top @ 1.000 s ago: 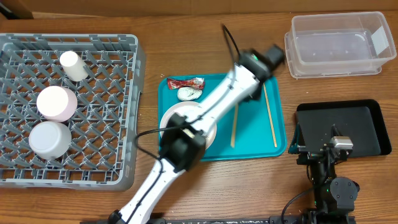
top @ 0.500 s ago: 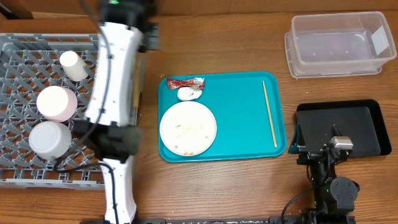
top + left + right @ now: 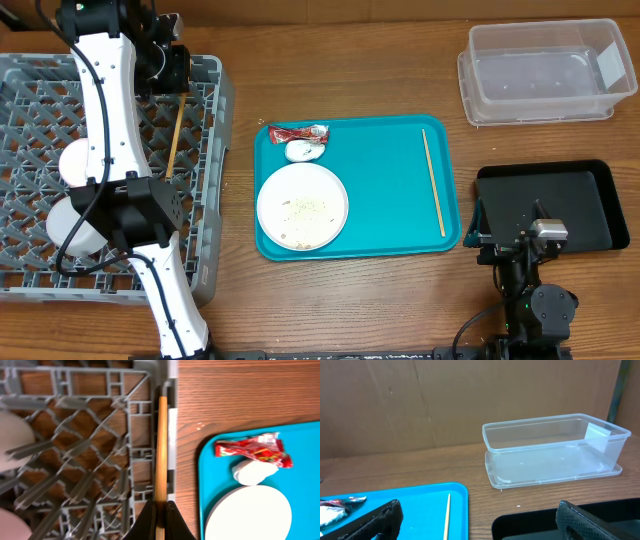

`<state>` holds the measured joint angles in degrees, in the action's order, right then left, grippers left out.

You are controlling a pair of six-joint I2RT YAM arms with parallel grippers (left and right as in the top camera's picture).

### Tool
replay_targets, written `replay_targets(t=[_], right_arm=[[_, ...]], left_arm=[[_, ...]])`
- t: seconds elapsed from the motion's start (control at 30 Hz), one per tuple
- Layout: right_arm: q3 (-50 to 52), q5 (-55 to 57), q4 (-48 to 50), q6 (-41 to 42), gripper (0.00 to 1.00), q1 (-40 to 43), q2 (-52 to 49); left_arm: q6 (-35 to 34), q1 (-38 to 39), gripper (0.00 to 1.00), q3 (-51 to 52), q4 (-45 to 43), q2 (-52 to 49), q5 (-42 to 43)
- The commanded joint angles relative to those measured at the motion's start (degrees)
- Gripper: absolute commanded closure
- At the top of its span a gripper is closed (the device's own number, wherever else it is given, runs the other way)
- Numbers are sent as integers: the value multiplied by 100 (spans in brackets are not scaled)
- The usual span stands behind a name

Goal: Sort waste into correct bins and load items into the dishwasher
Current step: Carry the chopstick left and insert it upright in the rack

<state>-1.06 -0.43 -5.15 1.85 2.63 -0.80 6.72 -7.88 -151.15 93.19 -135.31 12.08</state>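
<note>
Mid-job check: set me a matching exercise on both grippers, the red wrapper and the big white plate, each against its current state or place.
1. left gripper
2. right gripper
3. red wrapper
4. white plate

A. open, by the black tray
B. shut on a chopstick at the dish rack wall
C. teal tray, far-left corner
D. teal tray, food grains on it

Pairs: 1-B, 2-A, 3-C, 4-D

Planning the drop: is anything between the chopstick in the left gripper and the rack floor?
Nothing visible. The left gripper holds the chopstick over bare lattice just inside the dish rack's right wall; a white cup sits further left.
</note>
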Motion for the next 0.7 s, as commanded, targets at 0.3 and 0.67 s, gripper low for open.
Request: replay_targets(t=[0.3,0.67], right_arm=[[61,37,35,-17,0,28,63],[61,37,35,-17,0,28,63]], left_arm=[[422,28,96,35,-249,-46,70],[-52,28,96,35,-306,-389,37]])
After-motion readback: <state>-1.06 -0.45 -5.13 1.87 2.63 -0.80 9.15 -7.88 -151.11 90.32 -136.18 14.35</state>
